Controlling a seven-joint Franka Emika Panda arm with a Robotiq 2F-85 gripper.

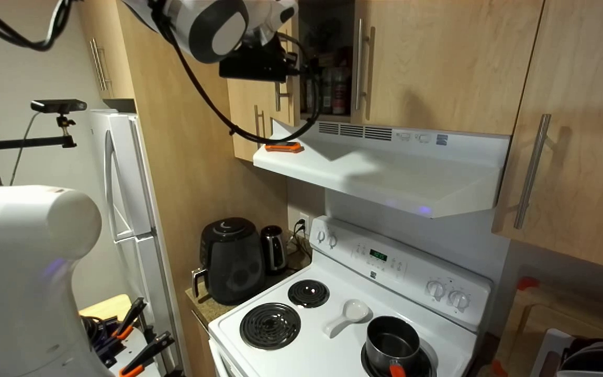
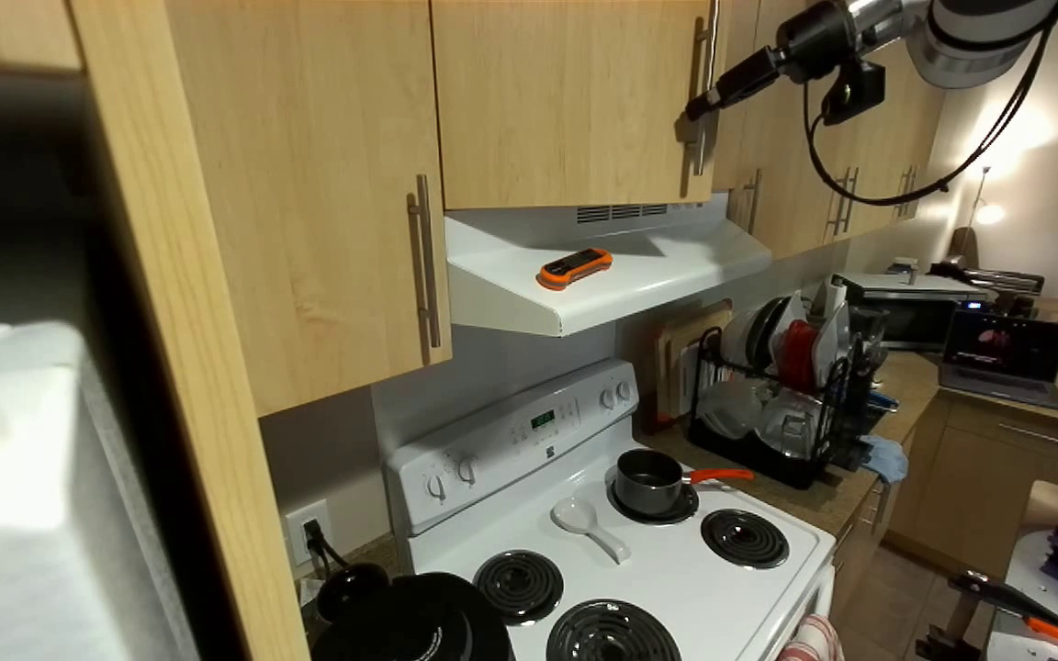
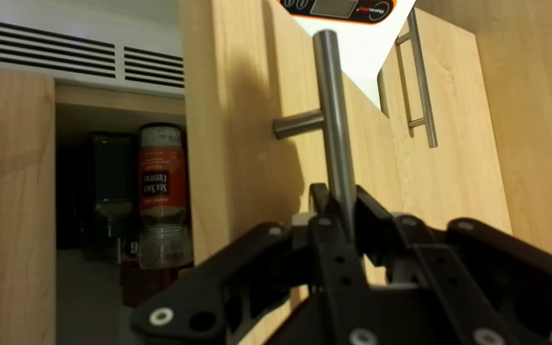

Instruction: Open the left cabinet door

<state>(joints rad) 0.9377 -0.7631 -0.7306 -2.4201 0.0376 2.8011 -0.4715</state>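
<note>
Above the back edge of the white range hood (image 2: 676, 266), left cabinet door (image 2: 547, 101) stands part-open, its free edge apart from the right-hand twin door (image 1: 437, 63); a sea salt jar (image 3: 161, 167), red-labelled and clear-capped, shows in the gap. Gripper (image 3: 338, 206) has hold of the slim bar handle (image 3: 331, 96), jaws drawn in tight, one to each side of the metal. Step in hand, as judged: the pull, partly done. Next move calls for a widening arc about the presumed left hinge, the grip turning with the panel so the bar does not bind. Door: flat, pale wood, faint grain. Bar: straight, round, satin metal on short posts. Hood: smooth, sloping; orange-rimmed digital thermometer (image 2: 575, 269) lies near its front left corner. Lower down, dark round saucepan (image 2: 644, 496) on the rear right burner (image 2: 687, 507) of the white stove (image 2: 685, 583); glossy spoon rest (image 2: 575, 516), bowl toward the stove's back edge.
</note>
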